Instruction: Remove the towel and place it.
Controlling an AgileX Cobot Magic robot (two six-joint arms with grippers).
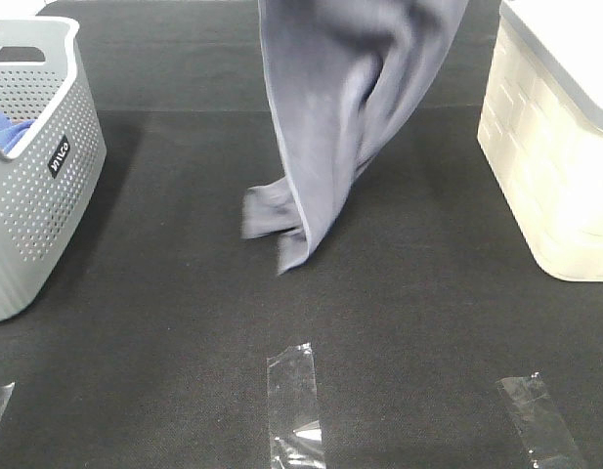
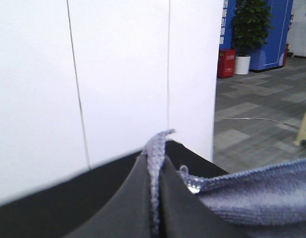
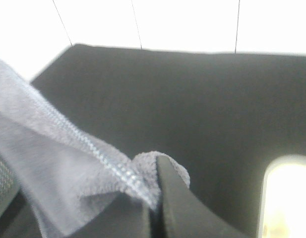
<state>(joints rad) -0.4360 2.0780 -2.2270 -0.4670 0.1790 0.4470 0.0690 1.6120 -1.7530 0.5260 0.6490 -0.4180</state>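
The grey-lavender towel (image 1: pixel 330 107) hangs down from above the top of the exterior high view, its lower corners touching the black table near the middle. Both grippers are out of that view. In the left wrist view my left gripper (image 2: pixel 155 198) is shut on a thin edge of the towel (image 2: pixel 262 193), which spreads off to one side. In the right wrist view my right gripper (image 3: pixel 153 203) is shut on the hemmed edge of the towel (image 3: pixel 58 158), with the stitched hem running away from the fingers.
A grey perforated basket (image 1: pixel 47 166) with a bright blue cloth (image 1: pixel 6 127) inside stands at the left. A cream lidded bin (image 1: pixel 555 147) stands at the right. Clear tape strips (image 1: pixel 296 401) lie on the black table (image 1: pixel 184 313) near the front edge.
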